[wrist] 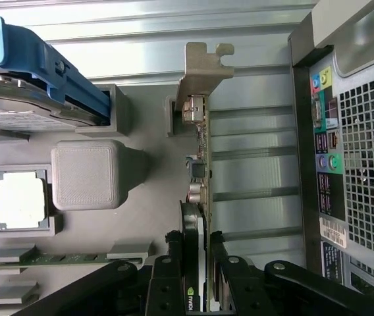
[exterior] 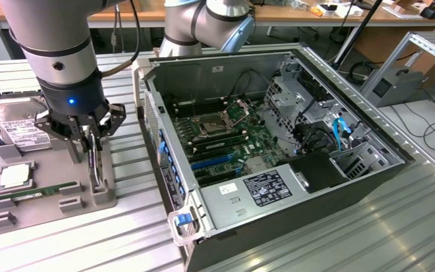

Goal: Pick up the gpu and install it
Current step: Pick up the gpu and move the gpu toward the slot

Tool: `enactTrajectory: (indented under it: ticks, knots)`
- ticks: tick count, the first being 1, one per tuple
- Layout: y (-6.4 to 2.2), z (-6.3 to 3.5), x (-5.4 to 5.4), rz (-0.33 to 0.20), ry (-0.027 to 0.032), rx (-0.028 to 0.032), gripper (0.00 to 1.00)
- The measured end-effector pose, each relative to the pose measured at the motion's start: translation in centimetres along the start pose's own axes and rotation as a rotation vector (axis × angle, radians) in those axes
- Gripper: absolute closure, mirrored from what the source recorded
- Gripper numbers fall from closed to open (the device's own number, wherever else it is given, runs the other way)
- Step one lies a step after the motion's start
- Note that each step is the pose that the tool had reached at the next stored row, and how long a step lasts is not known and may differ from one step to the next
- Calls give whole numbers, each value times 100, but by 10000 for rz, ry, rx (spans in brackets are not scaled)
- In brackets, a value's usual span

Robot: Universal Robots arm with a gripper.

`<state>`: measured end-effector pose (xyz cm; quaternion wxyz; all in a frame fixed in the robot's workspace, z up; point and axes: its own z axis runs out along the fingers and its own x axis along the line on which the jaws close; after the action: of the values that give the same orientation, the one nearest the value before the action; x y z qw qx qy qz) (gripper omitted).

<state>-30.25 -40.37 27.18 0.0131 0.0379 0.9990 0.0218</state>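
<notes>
The gpu [exterior: 95, 170] stands on edge in a slot of the grey parts tray [exterior: 51, 164], at the exterior view's left. My gripper [exterior: 89, 144] comes down on it from above. In the wrist view the gpu [wrist: 200, 151] is a thin card seen edge-on, with its silver bracket [wrist: 203, 66] at the far end. The gripper [wrist: 195, 240] is shut on the gpu, its black fingers [wrist: 174, 245] pressed against both faces near the fan end. The card's lower edge still sits in the tray [wrist: 147, 217].
The tray also holds a hard drive [exterior: 13, 124] in a blue caddy [wrist: 49, 66], a processor [exterior: 13, 177] and a green memory stick [exterior: 43, 191]. The open computer case [exterior: 278, 141] lies at the exterior view's right, its rear panel [wrist: 358, 145] close beside the card.
</notes>
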Motion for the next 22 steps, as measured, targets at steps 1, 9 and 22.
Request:
enactTrajectory:
  ticks: [1,9,22]
  knots:
    - [1,-6,0,0,-1,-1,73]
    - [2,-43,-1,0,-1,-1,73]
    - [6,-126,-3,0,-1,0,73]
